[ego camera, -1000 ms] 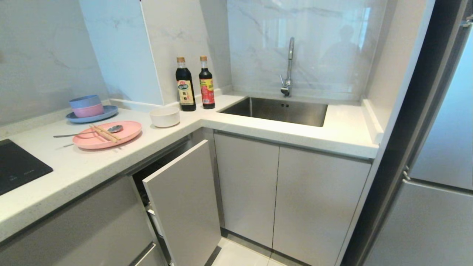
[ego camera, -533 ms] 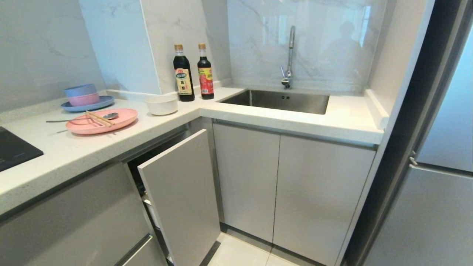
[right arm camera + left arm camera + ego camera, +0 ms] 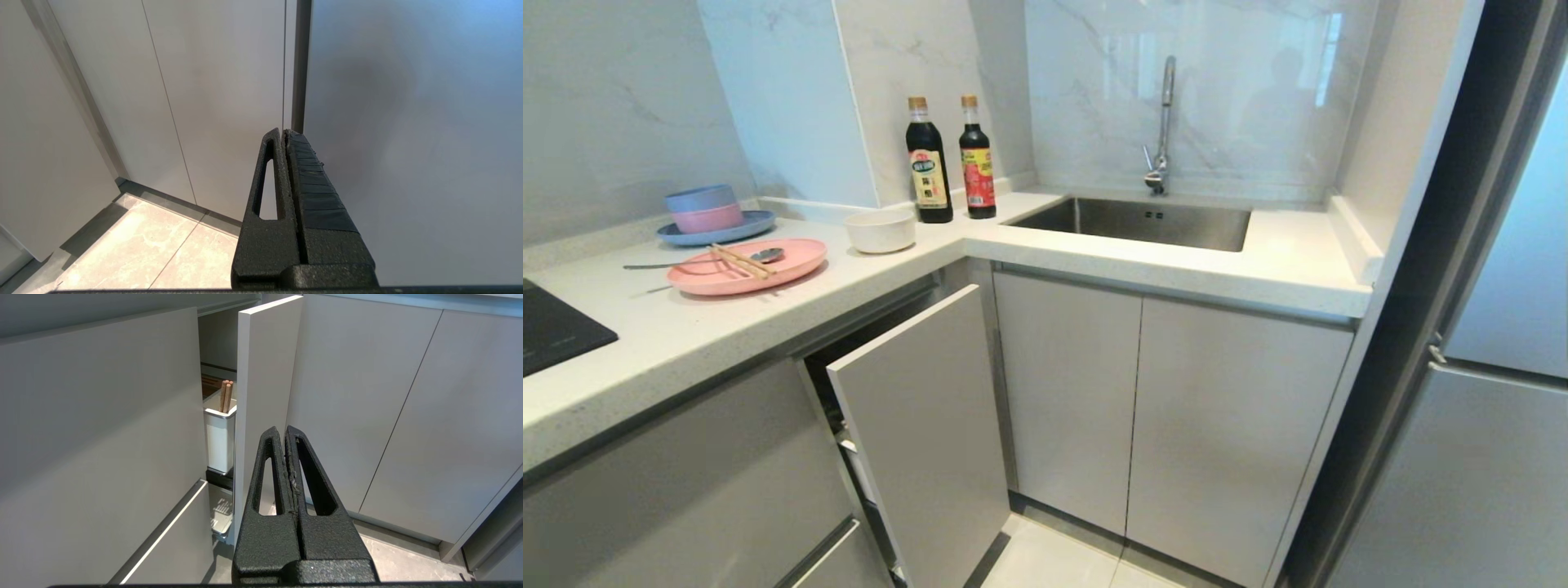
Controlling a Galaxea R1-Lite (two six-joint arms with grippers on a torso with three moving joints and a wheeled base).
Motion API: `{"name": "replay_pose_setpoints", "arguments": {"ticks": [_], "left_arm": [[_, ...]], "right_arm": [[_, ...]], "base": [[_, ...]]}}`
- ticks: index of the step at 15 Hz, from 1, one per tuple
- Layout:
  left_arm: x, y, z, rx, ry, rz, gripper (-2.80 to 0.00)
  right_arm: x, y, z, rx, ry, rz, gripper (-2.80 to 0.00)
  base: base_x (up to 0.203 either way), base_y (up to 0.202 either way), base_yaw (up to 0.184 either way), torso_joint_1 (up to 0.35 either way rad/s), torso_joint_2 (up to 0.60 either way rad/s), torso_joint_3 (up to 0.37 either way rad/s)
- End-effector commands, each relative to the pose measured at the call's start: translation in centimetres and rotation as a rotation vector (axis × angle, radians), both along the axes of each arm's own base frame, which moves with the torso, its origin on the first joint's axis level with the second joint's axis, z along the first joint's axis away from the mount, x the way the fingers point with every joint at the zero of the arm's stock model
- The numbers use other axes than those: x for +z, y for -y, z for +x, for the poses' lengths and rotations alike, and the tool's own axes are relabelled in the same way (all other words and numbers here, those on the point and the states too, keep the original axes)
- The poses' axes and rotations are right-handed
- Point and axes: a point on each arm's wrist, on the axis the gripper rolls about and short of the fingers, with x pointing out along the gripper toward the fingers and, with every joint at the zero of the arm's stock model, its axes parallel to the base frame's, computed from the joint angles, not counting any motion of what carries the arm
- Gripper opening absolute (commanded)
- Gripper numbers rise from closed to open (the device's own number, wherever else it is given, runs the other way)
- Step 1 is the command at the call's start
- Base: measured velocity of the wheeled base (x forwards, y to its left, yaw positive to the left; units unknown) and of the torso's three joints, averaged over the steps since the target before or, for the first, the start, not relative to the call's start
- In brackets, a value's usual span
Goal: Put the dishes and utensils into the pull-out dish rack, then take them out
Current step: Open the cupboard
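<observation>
On the counter at the left lies a pale-pink plate (image 3: 776, 268) with wooden chopsticks (image 3: 742, 261) and a silver spoon (image 3: 698, 262) resting on it. A small white bowl (image 3: 880, 231) stands beside it. Below, the pull-out dish rack stands partly out, its pale front panel (image 3: 923, 433) angled into the room. In the left wrist view the panel (image 3: 265, 388) hides most of the rack. A white utensil tub (image 3: 220, 437) shows behind it, with brown sticks (image 3: 226, 396) standing in it. My left gripper (image 3: 284, 430) is shut and empty before the panel. My right gripper (image 3: 284, 132) is shut and empty, low by the cabinet doors.
A blue plate (image 3: 747, 226) with stacked blue and pink bowls sits at the counter's back left. Two dark sauce bottles (image 3: 952, 163) stand in the corner. A steel sink (image 3: 1135, 224) with a tap lies beyond. A black hob (image 3: 556, 327) is at far left, a fridge (image 3: 1486, 408) at right.
The whole head view has shifted, so the counter and its things now sit higher in the picture. The camera moved; nothing on the counter did, and neither arm has moved.
</observation>
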Motion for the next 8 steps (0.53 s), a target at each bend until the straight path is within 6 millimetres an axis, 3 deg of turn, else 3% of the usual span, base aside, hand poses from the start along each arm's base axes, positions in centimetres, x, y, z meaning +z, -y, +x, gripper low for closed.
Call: {"name": "replay_pose_setpoints", "arguments": {"ticks": [1, 6, 8], "left_arm": [[-0.2, 0.0, 0.1, 0.000, -0.008, 0.000, -2.80], [-0.2, 0.0, 0.1, 0.001, -0.007, 0.009, -2.80], [1.4, 0.0, -0.4, 0.000, 0.042, 0.019, -2.80]], "right_arm": [[0.0, 0.0, 0.0, 0.000, -0.002, 0.000, -2.80], [0.0, 0.0, 0.0, 0.001, -0.002, 0.000, -2.80], [0.0, 0.0, 0.0, 0.001, -0.002, 0.000, -2.80]], "base": [[0.000, 0.000, 0.000, 0.000, 0.00, 0.000], [0.000, 0.000, 0.000, 0.000, 0.00, 0.000], [0.000, 0.000, 0.000, 0.000, 0.00, 0.000]]}}
